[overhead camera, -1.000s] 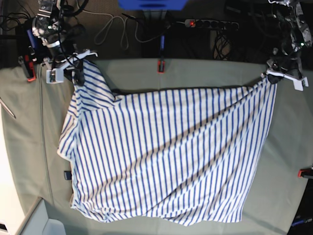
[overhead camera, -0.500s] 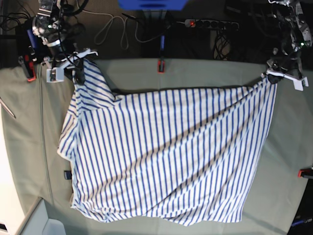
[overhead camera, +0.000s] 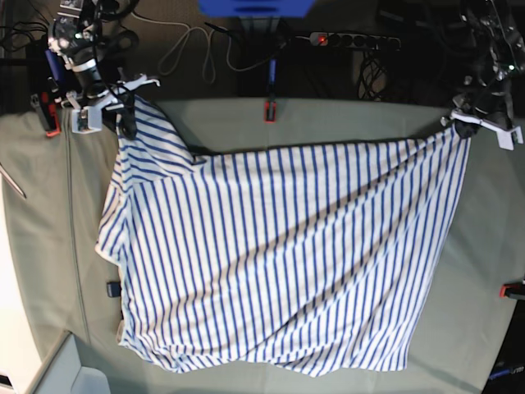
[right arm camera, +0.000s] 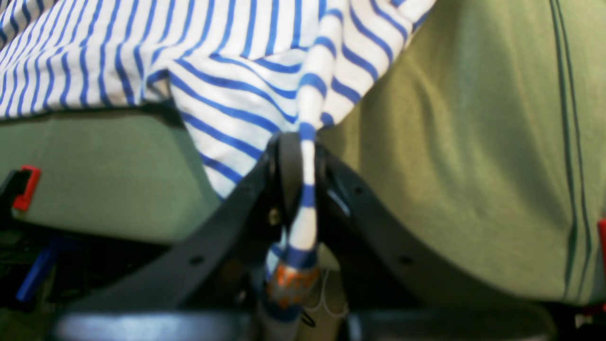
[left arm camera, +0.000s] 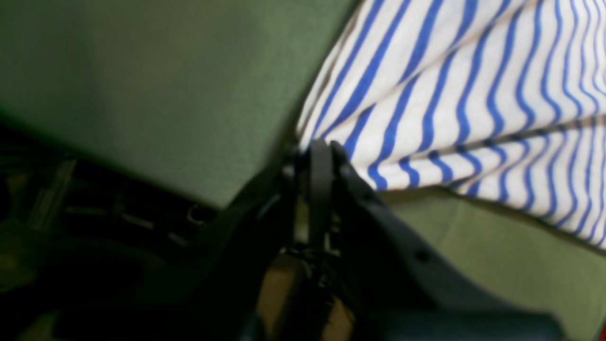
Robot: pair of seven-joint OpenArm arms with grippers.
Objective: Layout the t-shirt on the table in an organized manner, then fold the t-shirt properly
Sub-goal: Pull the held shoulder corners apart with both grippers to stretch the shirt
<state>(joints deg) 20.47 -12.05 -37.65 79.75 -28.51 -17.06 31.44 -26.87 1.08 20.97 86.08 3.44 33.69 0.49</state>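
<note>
Spreading across most of the pale grey-green cloth-covered surface (overhead camera: 271,123), the soft white t-shirt with thin blue stripes (overhead camera: 279,263) lies nearly flat, its two far corners drawn out to either side. At the far left of the base view, the right tool (overhead camera: 123,111) is clamped on one corner; at the far right, the left tool (overhead camera: 456,125) is clamped on the other.

Only the right wrist view shows a rolled striped band (right arm camera: 303,208) running down between the closed black fingers (right arm camera: 286,175), with an orange patch at its lower end. The left wrist view shows the left tool's fingers (left arm camera: 321,180) pressed together on the cloth's very edge, though that picture is blurred.

A small red clamp (overhead camera: 269,111) grips the far edge of the surface, another (overhead camera: 513,289) the right edge. Beyond the far edge sit dark cables and a power strip (overhead camera: 353,39). Bare surface shows along the left side, the right side and the far strip between the tools; the shirt's near hem lies close to the near edge.
</note>
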